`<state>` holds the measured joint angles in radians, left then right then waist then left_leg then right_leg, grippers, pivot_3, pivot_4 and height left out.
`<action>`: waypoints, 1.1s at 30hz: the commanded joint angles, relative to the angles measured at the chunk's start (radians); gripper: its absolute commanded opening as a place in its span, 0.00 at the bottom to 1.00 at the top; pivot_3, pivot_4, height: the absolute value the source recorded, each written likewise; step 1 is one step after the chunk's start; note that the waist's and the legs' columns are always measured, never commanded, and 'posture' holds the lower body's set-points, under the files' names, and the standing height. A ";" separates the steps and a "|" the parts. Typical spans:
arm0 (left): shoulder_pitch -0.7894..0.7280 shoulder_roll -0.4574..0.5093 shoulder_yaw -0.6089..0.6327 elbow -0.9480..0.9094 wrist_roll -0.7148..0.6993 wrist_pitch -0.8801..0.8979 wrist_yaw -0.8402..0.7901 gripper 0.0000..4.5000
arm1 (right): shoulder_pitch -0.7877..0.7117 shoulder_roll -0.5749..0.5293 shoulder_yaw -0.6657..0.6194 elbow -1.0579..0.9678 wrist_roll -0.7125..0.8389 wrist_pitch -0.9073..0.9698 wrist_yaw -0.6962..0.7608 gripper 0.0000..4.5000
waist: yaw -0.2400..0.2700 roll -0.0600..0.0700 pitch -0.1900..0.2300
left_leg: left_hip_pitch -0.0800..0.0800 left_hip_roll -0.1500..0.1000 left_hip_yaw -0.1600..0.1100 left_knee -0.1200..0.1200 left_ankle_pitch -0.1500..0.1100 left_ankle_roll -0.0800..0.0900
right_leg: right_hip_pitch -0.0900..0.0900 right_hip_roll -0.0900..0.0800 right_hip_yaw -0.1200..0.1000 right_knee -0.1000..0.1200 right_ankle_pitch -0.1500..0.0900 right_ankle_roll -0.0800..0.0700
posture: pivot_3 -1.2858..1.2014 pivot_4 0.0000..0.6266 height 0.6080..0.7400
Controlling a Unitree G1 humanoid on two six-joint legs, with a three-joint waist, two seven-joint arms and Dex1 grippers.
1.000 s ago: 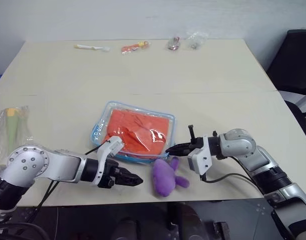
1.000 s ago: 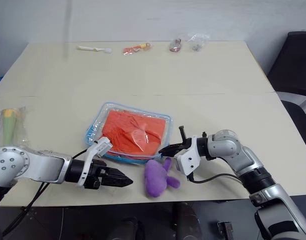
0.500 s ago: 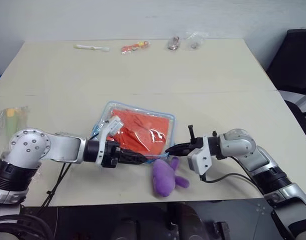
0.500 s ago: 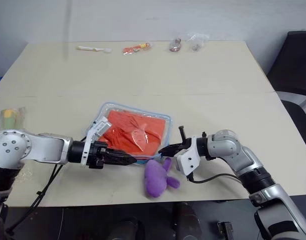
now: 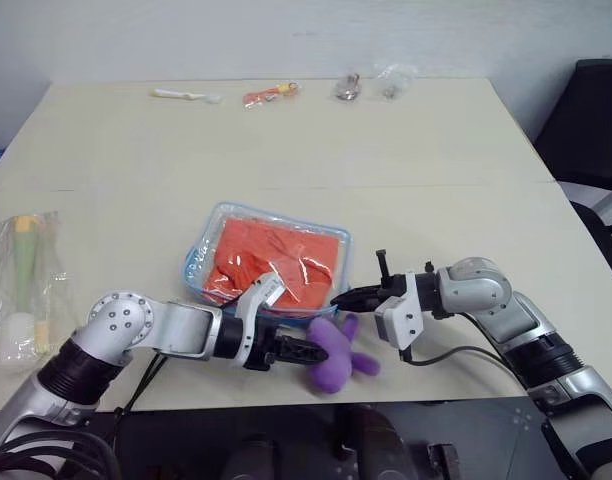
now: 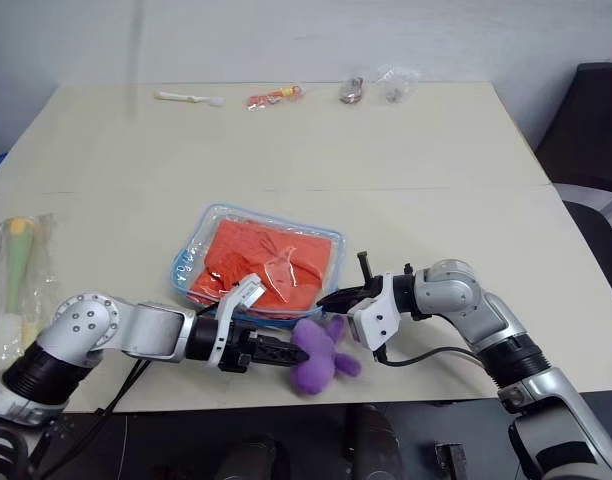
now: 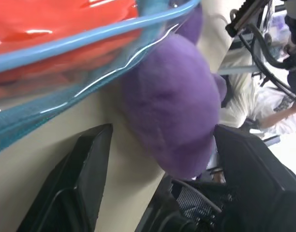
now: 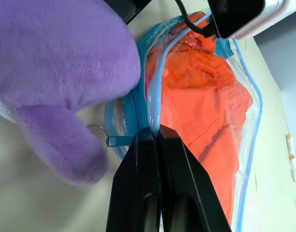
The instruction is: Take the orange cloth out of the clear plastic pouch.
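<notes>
The right gripper (image 8: 155,133) is pinched tight on the light blue trim at the near right corner of the clear plastic pouch (image 5: 201,262). The left gripper (image 7: 160,159) has its fingers (image 7: 85,169) spread wide either side of the purple plush toy (image 5: 334,355), low at the pouch's near edge, gripping nothing. The orange cloth (image 5: 276,265) lies inside the pouch, mid-table. A thin clear bag (image 5: 21,290) with a brush sits far left.

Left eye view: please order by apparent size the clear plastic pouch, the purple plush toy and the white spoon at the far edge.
1. clear plastic pouch
2. purple plush toy
3. white spoon, though farther away, so its real size is unsure.
</notes>
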<state>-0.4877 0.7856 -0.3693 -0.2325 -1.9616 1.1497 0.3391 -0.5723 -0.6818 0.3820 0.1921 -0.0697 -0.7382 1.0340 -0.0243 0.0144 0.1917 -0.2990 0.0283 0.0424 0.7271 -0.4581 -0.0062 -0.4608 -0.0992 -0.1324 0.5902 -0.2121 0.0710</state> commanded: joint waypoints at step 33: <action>0.304 0.304 0.358 -0.163 -0.011 -0.024 -0.191 0.01 | -0.036 -0.013 -0.039 0.072 0.004 -0.087 -0.028 0.00 | -0.003 0.001 0.001 | -0.001 0.001 0.000 0.000 0.000 -0.001 | 0.000 0.001 -0.001 -0.001 0.000 -0.001 | 0.52 0.24 1.00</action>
<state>-0.2031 1.0617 -0.0600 -0.3544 -1.9662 1.1172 0.2049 -0.5882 -0.6842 0.3808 0.2628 -0.0726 -0.8073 1.0199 -0.0273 0.0155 0.1923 -0.2995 0.0290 0.0421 0.7268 -0.4578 -0.0069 -0.4609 -0.0976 -0.1334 0.5892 -0.2124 0.0704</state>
